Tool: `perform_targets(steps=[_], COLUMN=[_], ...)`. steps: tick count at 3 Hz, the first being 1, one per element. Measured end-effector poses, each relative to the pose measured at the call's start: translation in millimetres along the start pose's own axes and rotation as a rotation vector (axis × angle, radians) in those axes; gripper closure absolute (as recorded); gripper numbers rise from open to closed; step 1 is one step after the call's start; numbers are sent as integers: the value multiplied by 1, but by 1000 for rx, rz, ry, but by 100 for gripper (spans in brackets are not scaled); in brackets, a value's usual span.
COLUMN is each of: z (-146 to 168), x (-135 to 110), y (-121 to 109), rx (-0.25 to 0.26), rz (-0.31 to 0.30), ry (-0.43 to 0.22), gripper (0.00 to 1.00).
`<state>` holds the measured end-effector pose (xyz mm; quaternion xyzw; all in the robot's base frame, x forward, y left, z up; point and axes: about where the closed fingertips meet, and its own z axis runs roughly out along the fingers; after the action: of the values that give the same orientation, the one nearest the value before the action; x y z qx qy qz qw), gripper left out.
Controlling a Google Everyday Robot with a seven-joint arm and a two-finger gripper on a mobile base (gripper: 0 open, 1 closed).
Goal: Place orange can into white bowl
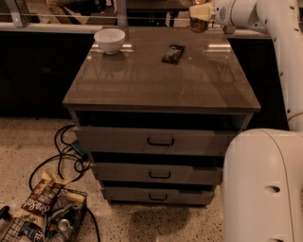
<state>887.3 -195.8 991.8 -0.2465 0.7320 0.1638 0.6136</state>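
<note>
The white bowl (109, 40) stands near the far left corner of the brown cabinet top (161, 75). My gripper (200, 14) is at the top of the view, above the far right part of the top, shut on the orange can (199, 23). The can hangs lifted off the surface, its upper part hidden by the fingers. The bowl is far to the left of the can and lower.
A flat dark snack-bar wrapper (172, 53) lies on the cabinet top between bowl and can. My white arm (279, 38) runs down the right side. Drawers (160, 141) face me. Cables (66, 156) and a wire basket of snack bags (42, 215) sit on the floor at the left.
</note>
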Motion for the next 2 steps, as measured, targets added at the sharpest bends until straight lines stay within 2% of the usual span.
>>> perform_targets(steps=[1,2], z=[10,27], x=[-24,-52], y=[17,43], rx=[7,21], rz=[20,51], ry=[-14,-57], gripper=[100,100])
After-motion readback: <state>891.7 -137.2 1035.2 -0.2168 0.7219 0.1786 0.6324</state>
